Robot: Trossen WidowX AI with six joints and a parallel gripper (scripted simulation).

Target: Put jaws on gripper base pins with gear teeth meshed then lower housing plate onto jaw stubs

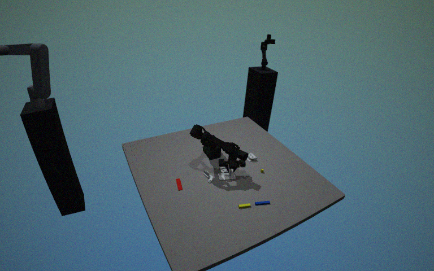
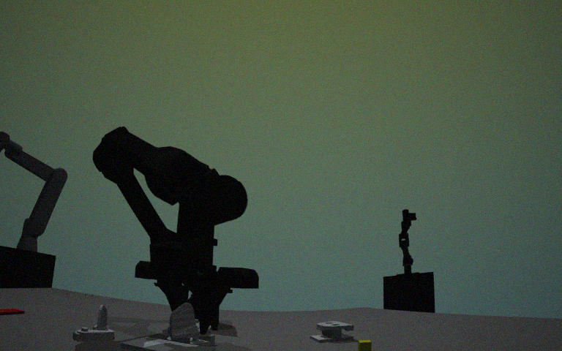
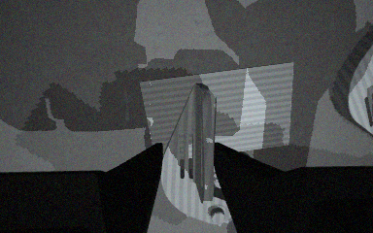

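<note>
My gripper (image 1: 232,170) (image 2: 192,317) (image 3: 187,149) points down and is shut on one grey-white jaw (image 2: 181,325) (image 3: 206,146), whose tall finger part stands between the fingers. The held jaw is low at the gripper base (image 1: 221,176) (image 2: 136,344) (image 3: 278,87), a flat pale plate. The fingers and the jaw hide the pins, so I cannot tell whether the jaw touches one. The other jaw (image 1: 209,179) (image 2: 94,335) (image 3: 360,99) lies on the table beside the base, apart from it. The housing plate (image 1: 252,156) (image 2: 334,325) lies apart, on the other side of the base.
On the table (image 1: 191,223) lie a red bar (image 1: 179,184), a yellow bar (image 1: 244,206), a blue bar (image 1: 262,202) and a small yellow block (image 1: 262,170) (image 2: 364,345). Two other arms stand on black pedestals (image 1: 52,156) (image 1: 259,95) beyond the table edges.
</note>
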